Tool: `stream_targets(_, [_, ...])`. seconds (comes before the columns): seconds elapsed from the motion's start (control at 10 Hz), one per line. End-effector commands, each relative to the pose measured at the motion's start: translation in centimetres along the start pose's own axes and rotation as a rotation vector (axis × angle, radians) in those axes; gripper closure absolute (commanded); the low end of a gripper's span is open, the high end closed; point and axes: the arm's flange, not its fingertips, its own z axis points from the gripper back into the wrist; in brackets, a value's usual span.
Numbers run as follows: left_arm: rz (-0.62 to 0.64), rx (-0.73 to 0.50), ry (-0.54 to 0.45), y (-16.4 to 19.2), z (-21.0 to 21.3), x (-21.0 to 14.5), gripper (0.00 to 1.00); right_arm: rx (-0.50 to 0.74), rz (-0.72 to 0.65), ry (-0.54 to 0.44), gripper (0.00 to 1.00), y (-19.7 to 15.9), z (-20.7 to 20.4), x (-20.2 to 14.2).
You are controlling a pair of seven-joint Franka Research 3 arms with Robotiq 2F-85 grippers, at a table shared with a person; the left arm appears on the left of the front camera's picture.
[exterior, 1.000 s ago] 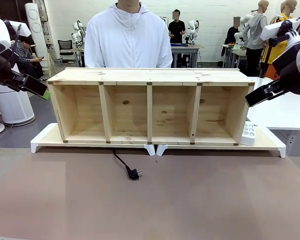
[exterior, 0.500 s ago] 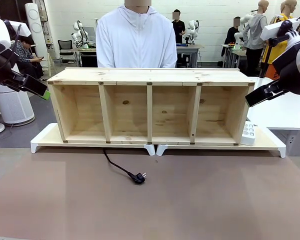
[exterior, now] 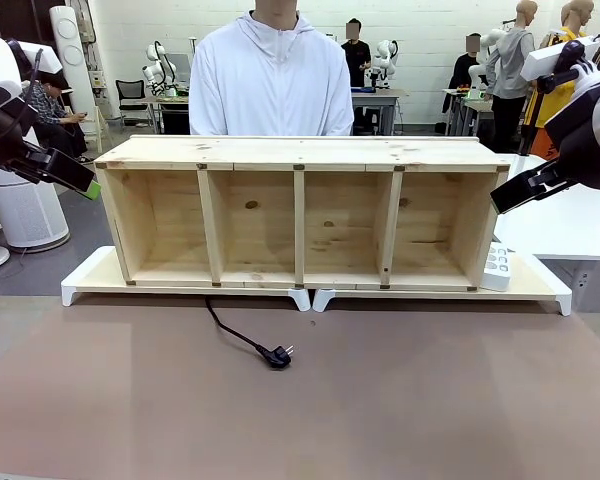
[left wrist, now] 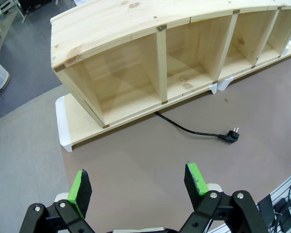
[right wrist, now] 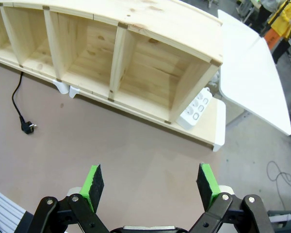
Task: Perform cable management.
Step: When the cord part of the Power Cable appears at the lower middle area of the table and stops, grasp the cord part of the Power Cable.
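The cable [exterior: 235, 330] lies on the table [exterior: 440, 400] in front of the shelf [exterior: 300, 150]. In the front view it comes out from under the shelf's front edge, below the second bay from the left. From there it runs toward 4 o'clock and ends in the plug [exterior: 277, 355], just left of the table's middle. Its long axis is therefore a diagonal, with the plug as the free end nearest the robot.

The left gripper [left wrist: 138, 183] hangs high off the shelf's left end, jaws wide and holding nothing. In its wrist view the plug sits at about 3 o'clock, and the cord trails back toward 10 o'clock to the shelf.

The right gripper [right wrist: 150, 180] is likewise wide and empty, high off the shelf's right end. In its wrist view the plug lies far off at about 10 o'clock.

Most of the cord lies on the left half of the table, so the left arm looks nearer, though not by much. A grasp would probably need the jaws set across the diagonal.

The strip [exterior: 495, 268] sits at the shelf's right end, well apart from the plug at about 2 o'clock.
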Motion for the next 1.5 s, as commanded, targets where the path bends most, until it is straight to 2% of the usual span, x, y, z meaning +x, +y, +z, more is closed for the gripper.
stream_targets(0.0, [0.001, 0.001, 0.001, -0.1, -0.1, 0.0, 0.0, 0.022, 0.04, 0.031, 0.0, 0.8, -0.9, 0.9])
stream_targets(0.6, [0.001, 0.001, 0.001, -0.1, -0.1, 0.0, 0.0, 0.184, 0.177, 0.105, 0.0, 7.2, -6.4, 5.0])
stream_targets(1.1, [0.001, 0.001, 0.001, -0.1, -0.1, 0.0, 0.0, 0.348, 0.229, 0.191, 0.0, 12.8, -13.7, 6.3])
stream_targets(1.4, [0.001, 0.001, 0.001, -0.1, -0.1, 0.0, 0.0, 0.367, 0.26, 0.199, 0.0, 16.4, -17.3, 6.7])
